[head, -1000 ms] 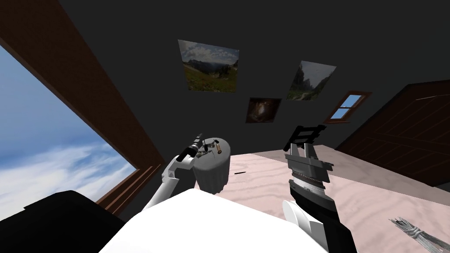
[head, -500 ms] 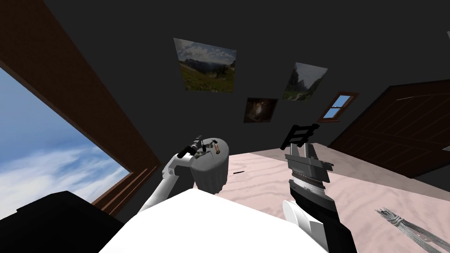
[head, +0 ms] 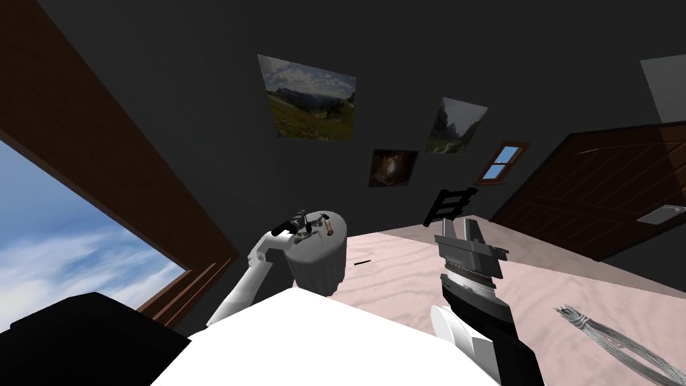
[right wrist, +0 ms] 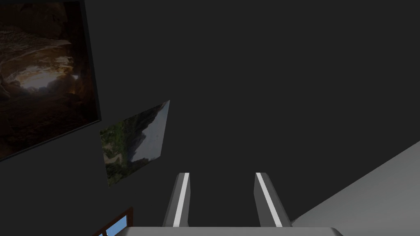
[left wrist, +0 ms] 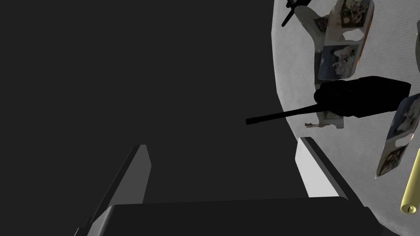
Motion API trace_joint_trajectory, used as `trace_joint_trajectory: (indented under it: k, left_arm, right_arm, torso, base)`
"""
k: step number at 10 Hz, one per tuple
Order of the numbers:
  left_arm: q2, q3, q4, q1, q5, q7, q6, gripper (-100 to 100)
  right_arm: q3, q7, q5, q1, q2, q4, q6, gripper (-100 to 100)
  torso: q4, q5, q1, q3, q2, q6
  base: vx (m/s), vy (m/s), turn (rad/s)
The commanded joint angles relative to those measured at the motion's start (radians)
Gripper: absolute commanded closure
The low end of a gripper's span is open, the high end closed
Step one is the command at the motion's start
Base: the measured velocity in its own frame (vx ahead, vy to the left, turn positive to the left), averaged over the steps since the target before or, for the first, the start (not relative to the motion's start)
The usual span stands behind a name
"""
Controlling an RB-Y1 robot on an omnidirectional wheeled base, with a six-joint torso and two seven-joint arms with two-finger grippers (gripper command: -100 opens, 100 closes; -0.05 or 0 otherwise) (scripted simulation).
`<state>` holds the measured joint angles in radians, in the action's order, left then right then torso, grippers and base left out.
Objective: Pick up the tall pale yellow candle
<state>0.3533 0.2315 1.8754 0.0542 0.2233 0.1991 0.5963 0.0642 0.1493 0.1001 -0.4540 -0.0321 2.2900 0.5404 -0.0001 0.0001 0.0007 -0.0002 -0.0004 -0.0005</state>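
Framed pictures (head: 307, 98) on the wall, the small window (head: 501, 163) and the grey bundle (head: 586, 322) on the floor have all slid leftward together in the head view, so the move is my own turn and not theirs. Against the round grey surface (left wrist: 292, 69), the left gripper (left wrist: 222, 144) holds the same place at the rim. For the task, I judge that little is gained yet. Its fingers stand wide apart with nothing between them, aimed past the rim at the dark wall. The tall pale yellow candle (left wrist: 410, 191) seems to lie on the surface just outside one finger (I see no more than its end from the left wrist). The hand probably has to swing in over the surface before any closing. The right gripper (right wrist: 221, 175) is raised in front of me on the right, fingers parted and empty. Counted: one candle, one black handset (left wrist: 363, 96) with an antenna among the cards, at least three photo cards (left wrist: 344, 39) (another may hide under the handset), three framed pictures, one small window, one bundle.
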Motion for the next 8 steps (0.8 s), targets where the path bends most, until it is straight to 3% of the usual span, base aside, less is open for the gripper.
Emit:
trace_joint_trajectory:
  k: [1,4,8]
  left_arm:
    - [0.006,0.006,-0.011,-0.003,0.006,0.006,0.050,-100]
    - [0.033,0.029,-0.066,-0.027,0.029,0.023,0.131,-100]
    - [0.045,0.040,-0.094,-0.037,0.041,0.030,0.210,-100]
  right_arm:
    - [0.000,0.000,0.000,0.000,0.000,0.000,0.000,0]
    - [0.000,0.000,0.000,0.000,0.000,0.000,0.000,0]
    - [0.000,0.000,0.000,0.000,0.000,0.000,0.000,0]
  torso:
    - [0.000,0.000,0.000,0.000,0.000,0.000]
    - [0.000,0.000,0.000,0.000,0.000,0.000]
    - [0.000,0.000,0.000,0.000,0.000,0.000]
  base:
    - [0.009,0.008,-0.041]
    - [0.011,0.009,-0.060]
    - [0.007,0.010,-0.038]
